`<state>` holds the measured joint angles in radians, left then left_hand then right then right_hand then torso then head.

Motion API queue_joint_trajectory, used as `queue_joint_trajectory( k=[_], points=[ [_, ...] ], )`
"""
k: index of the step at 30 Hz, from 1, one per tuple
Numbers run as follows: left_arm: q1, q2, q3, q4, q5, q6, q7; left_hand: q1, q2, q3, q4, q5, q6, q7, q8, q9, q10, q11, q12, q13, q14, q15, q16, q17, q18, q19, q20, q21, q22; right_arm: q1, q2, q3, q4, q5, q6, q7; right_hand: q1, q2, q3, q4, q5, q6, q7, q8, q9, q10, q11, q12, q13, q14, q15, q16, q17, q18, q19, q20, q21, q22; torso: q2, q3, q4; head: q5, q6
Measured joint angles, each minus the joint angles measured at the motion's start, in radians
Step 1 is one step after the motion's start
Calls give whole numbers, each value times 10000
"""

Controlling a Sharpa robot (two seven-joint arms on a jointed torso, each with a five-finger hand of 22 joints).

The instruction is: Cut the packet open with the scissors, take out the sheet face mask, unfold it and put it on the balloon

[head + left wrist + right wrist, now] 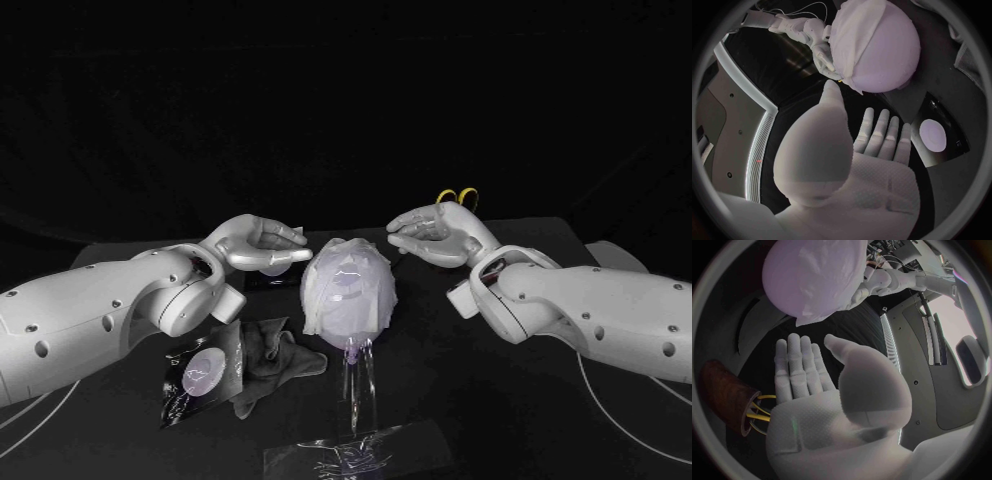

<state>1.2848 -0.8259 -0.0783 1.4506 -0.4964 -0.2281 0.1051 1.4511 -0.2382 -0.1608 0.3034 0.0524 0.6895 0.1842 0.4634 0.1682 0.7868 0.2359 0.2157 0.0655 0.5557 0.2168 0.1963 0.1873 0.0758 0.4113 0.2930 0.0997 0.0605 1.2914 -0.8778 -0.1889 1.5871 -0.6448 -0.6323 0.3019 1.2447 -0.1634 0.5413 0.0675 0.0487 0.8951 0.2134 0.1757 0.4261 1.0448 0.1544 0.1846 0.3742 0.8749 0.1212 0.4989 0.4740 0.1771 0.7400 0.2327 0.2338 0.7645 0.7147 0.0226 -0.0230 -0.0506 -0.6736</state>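
The sheet mask lies draped over the balloon, which sits on a clear stand at the middle of the table, between the two hands. The mask covers the balloon's upper and front surface as a pale, creased layer; one loose edge hangs free near the lower end, and part of the balloon's side remains bare. The step in hand is judged to be the last one: seating the mask on the balloon. The left hand is just beside the balloon on one side, palm flat, fingers extended, holding nothing. The right hand is on the opposite side, likewise spread and empty, fingertips at the mask's edge. The next move calls for light pressure to smooth the creases without tipping the balloon. The opened packet lies near the left arm. The scissors stand behind the right hand.
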Motion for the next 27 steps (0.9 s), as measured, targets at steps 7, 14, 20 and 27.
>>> queue_joint_trajectory(
  k=[7,14,20,27],
  points=[
    [150,200,34,-489,147,244,-6,-179,178,256,-30,0,142,42,0,-4,152,-36,-42,0,913,-18,298,188,-1,851,-5,171,65,-246,-45,-9,154,-571,-290,347,68,-145,-690,94,0,-341,95,-410,-253,-388,380,-809,-1234,-576,471,-1591,-969,0,-569,491,-1385,-1306,17,0,0,85,56],
    [347,820,47,-1426,56,399,-6,11,677,981,-54,0,468,76,0,-20,508,-253,-105,-1,2366,-351,1070,480,438,3484,-121,1204,505,-455,-5,-12,365,-1442,-877,533,146,-222,-1480,163,0,-1752,-161,-1028,-799,-1750,781,-1199,-2108,-2077,910,-2882,-1849,-194,-1760,591,-1750,-2379,27,6,7,101,103],
    [520,1572,57,-2350,-338,566,44,105,1133,1394,-97,0,754,144,-17,-74,1282,-625,168,66,4130,-901,2738,1265,1031,5293,-456,2357,1010,-623,2,-12,556,-2141,-1461,492,887,390,-4883,990,0,-4920,-572,-1260,-2111,-5515,1256,-1330,-3238,-5323,1480,-4391,-3288,-782,-5254,574,-1972,-5277,34,5,-1,102,118],
    [665,2279,63,-3240,-874,916,48,-86,1490,1155,-130,-24,1192,-81,-172,-133,2574,-1183,1218,564,5544,-1595,6851,3781,1033,6901,-1435,4755,2391,-904,64,-9,812,-2826,-1976,215,1700,-286,-7239,2317,0,-6148,-692,-1375,-2694,-6964,1368,-1471,-3382,-6535,1603,-4684,-3850,-934,-5827,617,-2020,-5922,35,23,-7,116,119]
  ],
)
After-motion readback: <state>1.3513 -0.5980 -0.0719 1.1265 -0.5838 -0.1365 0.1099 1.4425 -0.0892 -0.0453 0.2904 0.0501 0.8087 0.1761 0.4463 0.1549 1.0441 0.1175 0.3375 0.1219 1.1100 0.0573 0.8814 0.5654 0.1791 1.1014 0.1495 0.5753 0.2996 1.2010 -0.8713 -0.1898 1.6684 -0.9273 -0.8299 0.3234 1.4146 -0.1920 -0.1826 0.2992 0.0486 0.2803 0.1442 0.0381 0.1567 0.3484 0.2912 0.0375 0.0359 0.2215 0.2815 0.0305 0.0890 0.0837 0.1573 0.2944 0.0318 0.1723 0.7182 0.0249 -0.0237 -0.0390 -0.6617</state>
